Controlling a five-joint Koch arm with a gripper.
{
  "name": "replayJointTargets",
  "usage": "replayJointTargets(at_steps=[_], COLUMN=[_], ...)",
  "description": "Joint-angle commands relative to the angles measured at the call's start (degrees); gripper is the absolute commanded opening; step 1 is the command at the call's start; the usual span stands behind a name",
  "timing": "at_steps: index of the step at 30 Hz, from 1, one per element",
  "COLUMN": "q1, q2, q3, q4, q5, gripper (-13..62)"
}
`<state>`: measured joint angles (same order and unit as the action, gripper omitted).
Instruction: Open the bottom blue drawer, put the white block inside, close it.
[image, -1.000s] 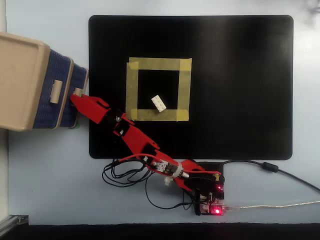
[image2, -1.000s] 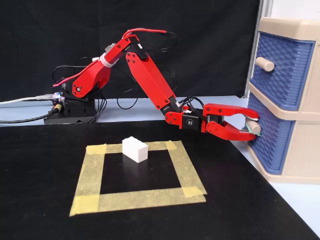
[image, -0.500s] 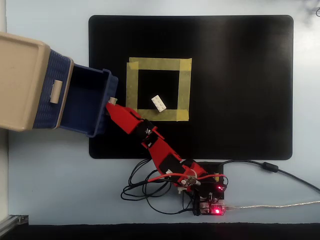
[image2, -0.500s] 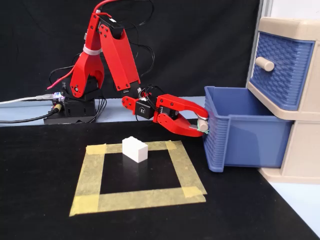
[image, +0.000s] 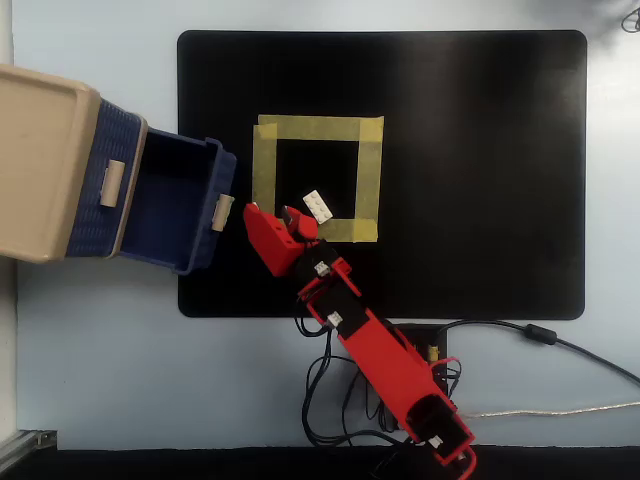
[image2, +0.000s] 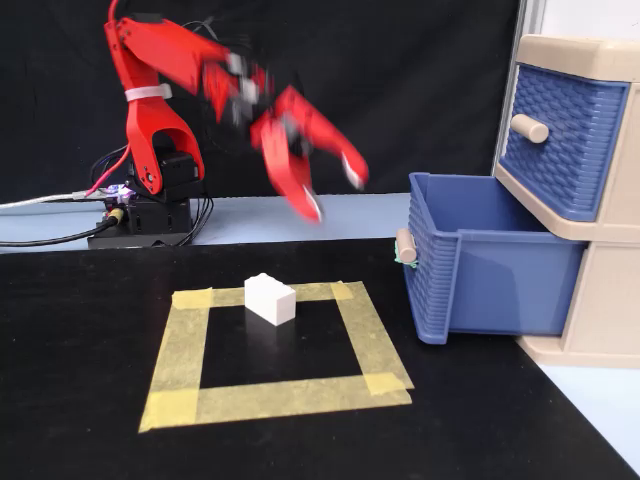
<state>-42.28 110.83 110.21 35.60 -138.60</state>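
Observation:
The bottom blue drawer (image: 200, 252) (image2: 480, 280) of the beige cabinet (image: 40, 160) (image2: 600, 310) stands pulled out, and its inside looks empty. The white block (image: 318, 206) (image2: 270, 298) lies on the black mat inside a yellow tape square (image: 315, 128) (image2: 180, 360), near one edge. My red gripper (image: 270, 213) (image2: 335, 196) is open and empty. It hangs in the air between the block and the drawer's beige handle (image: 224, 212) (image2: 405, 246), touching neither. It is blurred in the fixed view.
The upper blue drawer (image: 105, 185) (image2: 560, 140) is shut. A black mat (image: 480, 180) (image2: 80, 400) covers the table's middle. The arm's base (image2: 150, 200) and cables (image: 540, 335) lie at the mat's edge.

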Motion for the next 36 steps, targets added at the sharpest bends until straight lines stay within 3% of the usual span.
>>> replayJointTargets(at_steps=[1, 5, 8, 18, 30, 33, 36], q1=[1.05, 4.92, 5.63, 6.24, 9.93, 9.84, 10.11], q2=[-1.23, -9.05, -13.01, -24.61, -28.12, -28.83, -29.09], q3=[-13.62, -20.13, -19.78, -19.16, -15.47, -15.82, -15.29], q4=[25.40, 31.38, 30.32, 26.98, 26.63, 26.37, 24.61], q5=[19.42, 40.69, 46.49, 47.81, 47.99, 50.10, 51.50], gripper=[33.5, 33.5, 33.4, 33.7, 33.0, 26.0, 11.3])
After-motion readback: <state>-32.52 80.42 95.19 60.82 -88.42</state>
